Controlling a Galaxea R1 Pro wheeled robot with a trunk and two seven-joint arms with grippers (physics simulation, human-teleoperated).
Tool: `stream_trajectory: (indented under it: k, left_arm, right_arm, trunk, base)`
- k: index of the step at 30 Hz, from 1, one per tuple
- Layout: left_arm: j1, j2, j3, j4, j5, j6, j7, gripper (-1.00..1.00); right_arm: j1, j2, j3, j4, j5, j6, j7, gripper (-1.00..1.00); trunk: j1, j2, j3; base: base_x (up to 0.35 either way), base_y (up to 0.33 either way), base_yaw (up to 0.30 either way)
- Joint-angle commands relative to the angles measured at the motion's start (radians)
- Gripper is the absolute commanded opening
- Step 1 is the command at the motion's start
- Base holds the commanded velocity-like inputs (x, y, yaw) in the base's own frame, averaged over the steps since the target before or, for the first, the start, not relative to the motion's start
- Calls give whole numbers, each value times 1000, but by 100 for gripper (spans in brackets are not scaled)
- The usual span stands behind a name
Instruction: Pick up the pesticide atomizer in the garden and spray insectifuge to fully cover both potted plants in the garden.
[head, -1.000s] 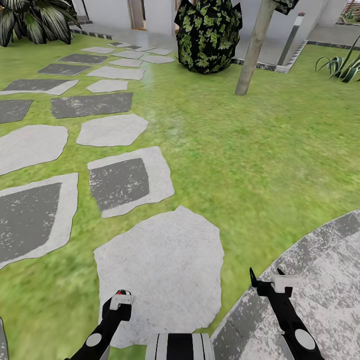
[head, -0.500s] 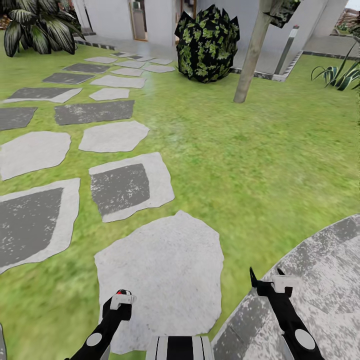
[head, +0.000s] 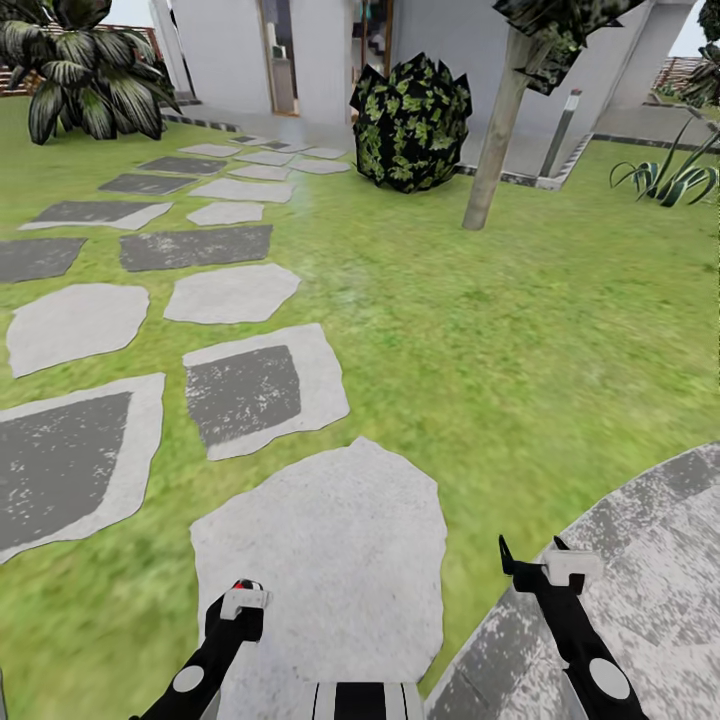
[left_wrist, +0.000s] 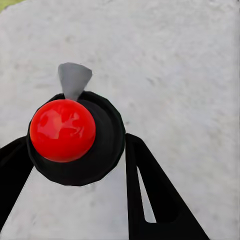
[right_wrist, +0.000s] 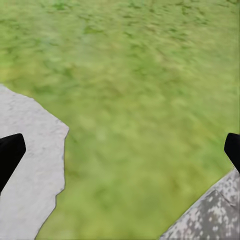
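Paving of pale and dark grey stepping stones (head: 240, 385) is laid across the left of the lawn (head: 520, 330). Low over the nearest slab, the left gripper (head: 243, 612) is closed on the sprayer (head: 245, 598), with a finger pressed to each side of its dark round body (left_wrist: 75, 142).

The sprayer is seen end-on in the left wrist view. Its long axis is therefore judged to run along the fingers and to stand roughly upright, red knob uppermost. The grey spout is pointed out sideways over the stone; its heading relative to the robot cannot be fixed.

Further right, the right gripper (head: 535, 558) is spread wide with nothing in it, above the edge of the round patio (head: 650, 540).

The step in hand is judged to be travel toward the plants. It is best done with the grip kept firm, the sprayer kept upright, and the spout turned toward the leaves only once they are near.
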Motion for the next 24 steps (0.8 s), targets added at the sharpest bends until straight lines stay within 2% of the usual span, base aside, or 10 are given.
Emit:
stream_trajectory:
  k: [1,7,10,13,17,19,24]
  left_arm:
    - [0,0,-3,1,-2,-2,1,-100]
    - [4,4,-6,6,-3,6,3,-100]
    - [10,8,-6,6,-3,9,4,-100]
    - [13,10,-5,3,-2,19,4,-100]
    - [18,16,2,3,-2,63,4,-100]
    - [20,17,5,5,-1,67,4,-100]
    - [24,17,7,11,-2,72,4,-100]
  right_arm:
    - [0,0,0,1,0,-3,0,100]
    - [0,7,4,9,1,-2,-1,100]
    - [1,23,3,6,2,-3,-1,100]
    - [22,31,2,-18,1,-2,-1,100]
    - [90,28,-3,-58,3,0,-2,100]
    - [103,24,-17,-62,3,-1,-2,100]
    - [115,22,-98,-66,1,1,4,100]
  trunk:
    - [-1,0,3]
    - [-3,1,27]
    - [-5,2,38]
    - [-6,3,50]
    - [-8,4,68]
    - [-9,4,77]
    - [-11,5,102]
  base:
    - [0,0,0]
    - [0,0,0]
    - [0,0,0]
    - [0,0,0]
    - [0,0,-114]
    - [0,0,-173]
    - [0,0,-199]
